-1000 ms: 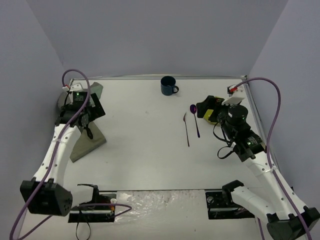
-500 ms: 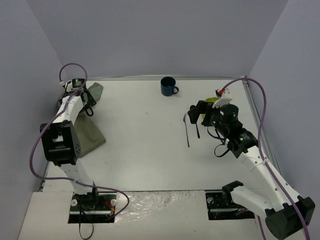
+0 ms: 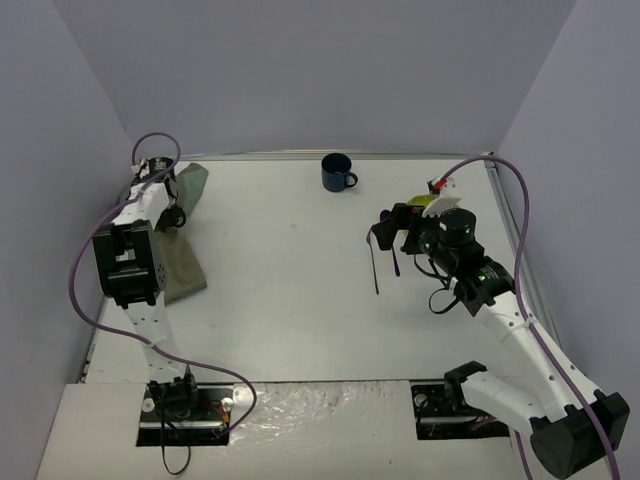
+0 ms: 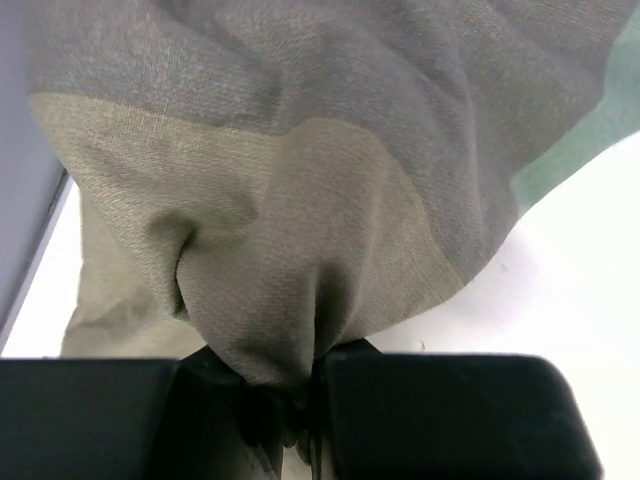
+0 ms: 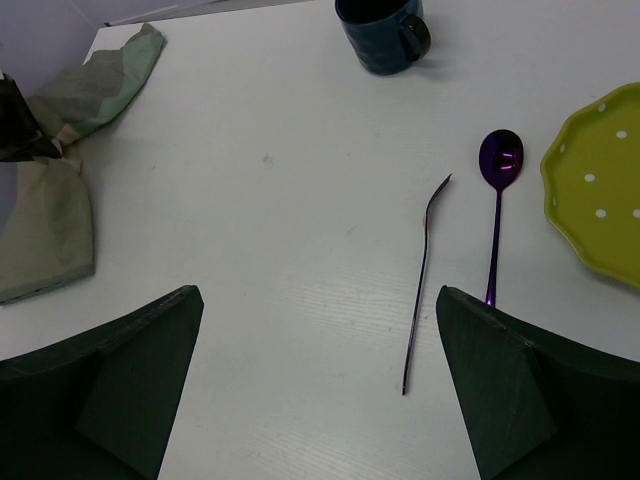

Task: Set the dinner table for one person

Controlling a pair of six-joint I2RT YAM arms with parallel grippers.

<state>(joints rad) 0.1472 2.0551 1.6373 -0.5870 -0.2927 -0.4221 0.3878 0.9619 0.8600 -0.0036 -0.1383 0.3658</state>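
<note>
"Placemat (image 3: pixel 185 265): where does it lie, and what has hold of it?"

"At the far left of the worktop (image 3: pixel 280 300), close to the edge. The left gripper (image 4: pixel 300 400) is clamped on a bunched fold of it. The left wrist view shows beige and green cloth pinched between the fingers and gathered into a peak, while the rest trails down onto the worktop."

"And the other arm?"

"The right gripper (image 5: pixel 318 330) hangs above the right half, fingers wide apart, holding nothing. Below it lie a purple fork (image 5: pixel 420 285) and a purple spoon (image 5: pixel 497 215), side by side, not touching, handles toward the near edge."

"Anything else out there?"

"A yellow-green plate (image 5: pixel 600 190) with white dots sits just right of the spoon, partly out of the right wrist view. A dark blue mug (image 3: pixel 337 172) stands upright near the far edge, about the middle, handle to the right, well apart from the cloth."

"The worktop itself?"

"White and flat, running from the arms at the near edge to the grey walls (image 3: pixel 300 70) behind."
</note>
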